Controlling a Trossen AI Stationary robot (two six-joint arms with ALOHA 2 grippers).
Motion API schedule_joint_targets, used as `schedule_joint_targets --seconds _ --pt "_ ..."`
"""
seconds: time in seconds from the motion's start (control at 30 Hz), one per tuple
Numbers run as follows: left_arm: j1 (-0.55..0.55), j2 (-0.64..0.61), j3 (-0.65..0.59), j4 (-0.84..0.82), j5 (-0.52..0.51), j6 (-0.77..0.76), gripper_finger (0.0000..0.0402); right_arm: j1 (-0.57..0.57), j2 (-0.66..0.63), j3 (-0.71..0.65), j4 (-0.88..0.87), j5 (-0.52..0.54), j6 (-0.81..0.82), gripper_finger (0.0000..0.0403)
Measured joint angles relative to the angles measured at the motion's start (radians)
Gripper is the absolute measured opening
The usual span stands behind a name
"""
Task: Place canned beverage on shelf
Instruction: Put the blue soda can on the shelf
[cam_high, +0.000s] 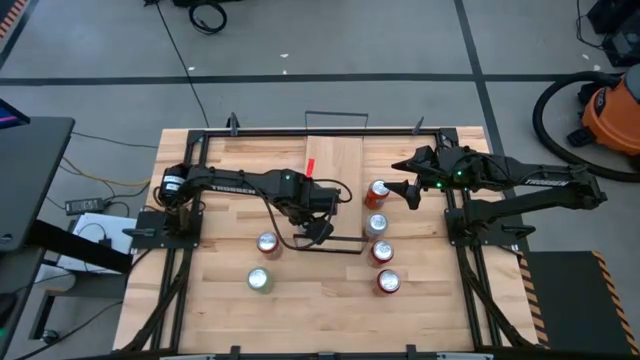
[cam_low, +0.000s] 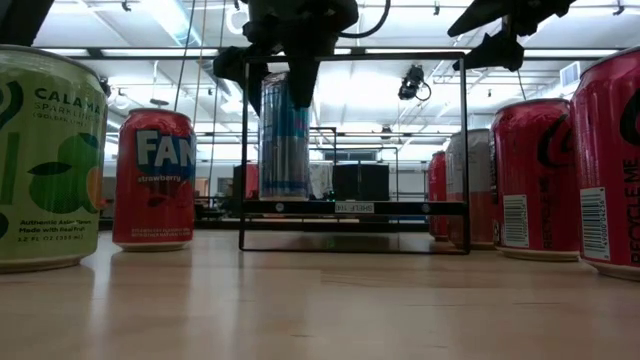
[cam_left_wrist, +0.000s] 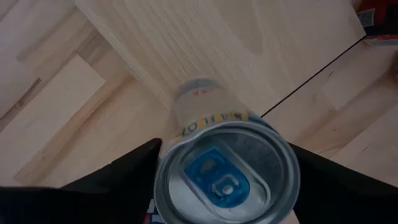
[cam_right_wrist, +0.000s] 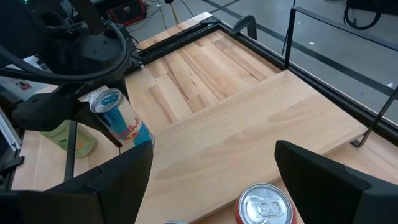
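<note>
A tall blue-and-silver can stands upright on the shelf, inside its black wire frame, with the left tool straddling its top. On the bench, a green Calamansi can and a strawberry Fanta can stand left; red cans crowd the right

The left arm reaches from its base toward the middle of the surface, its wrist bent down, and the left gripper points downward. Its jaws stand on both sides of a can, slightly apart from it. The right arm stretches from its base toward the centre, held higher, and the right gripper hovers with its jaws parted, holding nothing.
</note>
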Motion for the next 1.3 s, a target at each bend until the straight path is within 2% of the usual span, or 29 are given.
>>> schedule_joint_targets --seconds 0.17,0.37,1.3 --pt "0.003 0.000 0.000 0.013 0.002 0.008 0.0329 0.000 0.000 0.000 0.000 0.000 0.000 0.0348" --pt "0.005 0.000 0.000 0.028 0.051 0.009 0.0329 0.000 0.000 0.000 0.000 0.000 0.000 0.0348" --pt "0.045 -0.009 0.000 0.027 0.108 0.042 0.0330 0.000 0.000 0.000 0.001 0.000 0.000 0.0348"
